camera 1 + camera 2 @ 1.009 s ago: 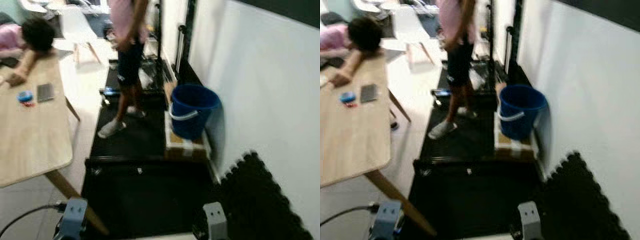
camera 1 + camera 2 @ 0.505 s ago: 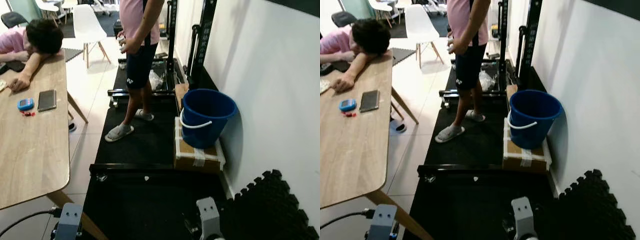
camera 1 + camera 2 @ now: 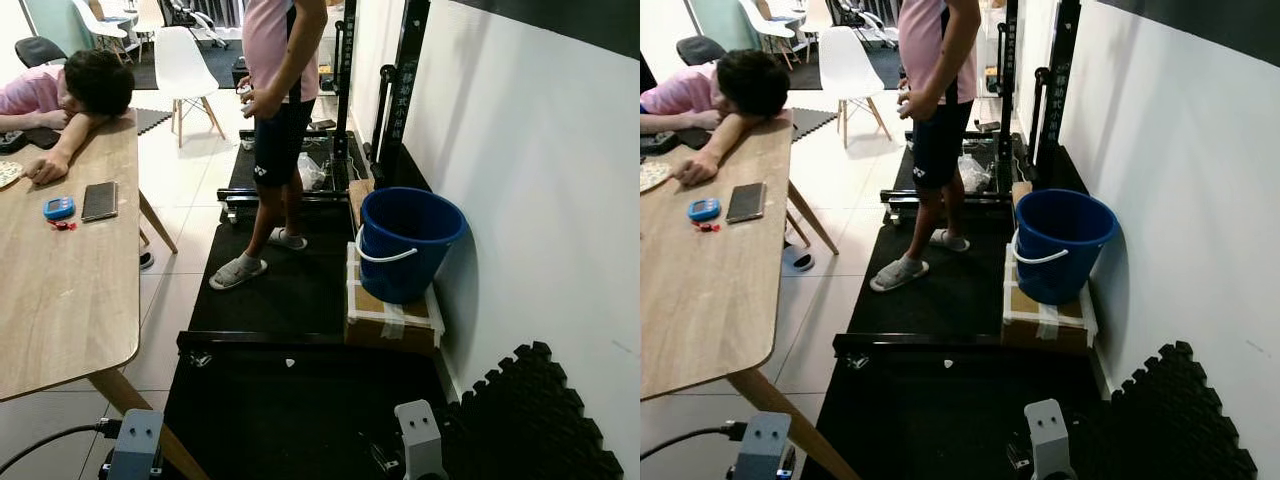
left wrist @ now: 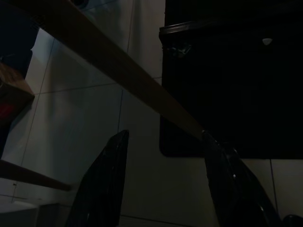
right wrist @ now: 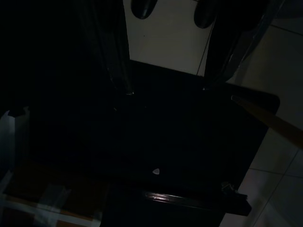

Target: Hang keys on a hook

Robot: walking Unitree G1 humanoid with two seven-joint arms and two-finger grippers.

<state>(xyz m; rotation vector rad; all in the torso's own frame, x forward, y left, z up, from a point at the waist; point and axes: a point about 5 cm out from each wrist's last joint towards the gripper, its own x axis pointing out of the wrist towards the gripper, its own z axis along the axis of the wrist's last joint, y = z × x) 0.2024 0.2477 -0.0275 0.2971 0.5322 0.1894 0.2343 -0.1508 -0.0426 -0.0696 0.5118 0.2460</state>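
On the left side of the room stands a wooden table [image 3: 60,290], and on it, close to each other, lie a small blue thing [image 3: 58,208], a little red item [image 3: 62,226] and a dark phone [image 3: 99,200]. If the keys are on the table, the red item beside the blue thing is my best guess, but it is too small to be sure. A person [image 3: 70,85] rests the head on the far end of the table, one arm stretched forward. Another person [image 3: 272,120] stands on the black mat [image 3: 290,290], hands held together at the waist, maybe holding something small.

By the white wall [image 3: 540,200] a blue bucket [image 3: 405,243] sits on a taped cardboard box [image 3: 390,320], pushed against the wall, probably to keep the walkway free. Nearer to the robot, black foam tiles [image 3: 530,420] lie along the wall. I cannot find any hook on the part of the wall that shows.

Both arms hang low beside the body. The left gripper [image 4: 165,189] points at the tiled floor near a table leg [image 4: 118,71], its two black fingers spread apart with nothing between them. The right gripper [image 5: 163,52] is over the dark mat; its fingers look apart and hold nothing, though the shade makes this hard to read. I judge that the task is only beginning: the keys are not picked up.
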